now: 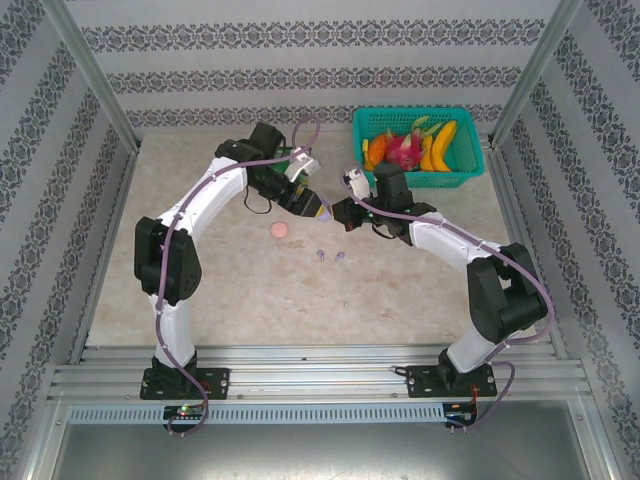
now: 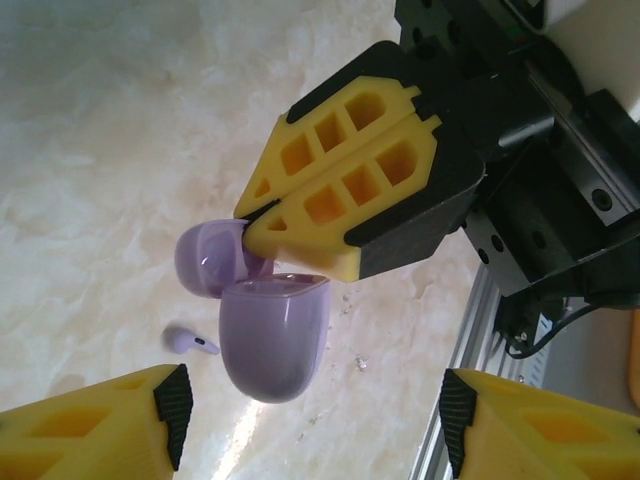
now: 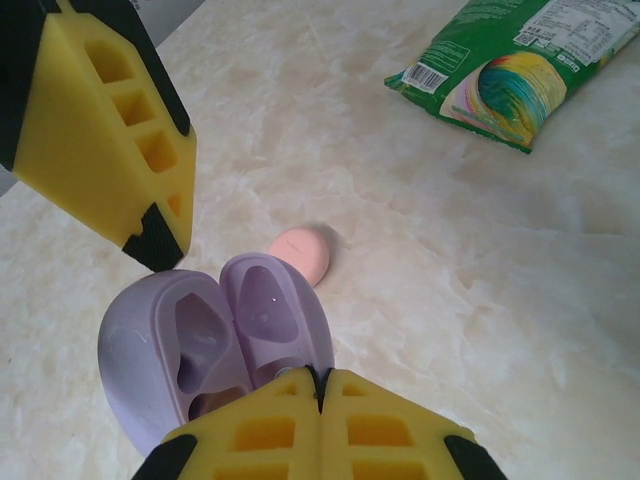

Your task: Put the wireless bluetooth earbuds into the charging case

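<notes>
two pincers meet above the middle of the worktop (image 1: pixel 400 300) in the overhead view. the right pincer (image 3: pixel 320 388) is fully closed, its yellow fingers pinching one edge of the lilac charging case (image 3: pixel 190 350), which hangs clear of the surface. the case is hinged open, and the moulded wells seen in the right wrist view hold nothing.

the left pincer (image 2: pixel 315 415) is spread wide with nothing gripped. in the overhead view it sits at 9 o'clock of the case. in the right wrist view one of its fingers (image 3: pixel 110 130) stands just beside the case at 11 o'clock.

a lilac earbud (image 1: pixel 321 256) and a second lilac earbud (image 1: pixel 339 257) lie near each other on the worktop, at 6 o'clock of the case. the left wrist view shows one of them on the marble at 9 o'clock of the case.

a closed pink case (image 1: pixel 280 229) rests on the worktop at 8 o'clock of the left pincer. a green basket (image 1: pixel 450 178) of fruit stands at 1 o'clock of the worktop. a snack bag (image 3: pixel 520 60) lies at 1 o'clock in the right wrist view.
</notes>
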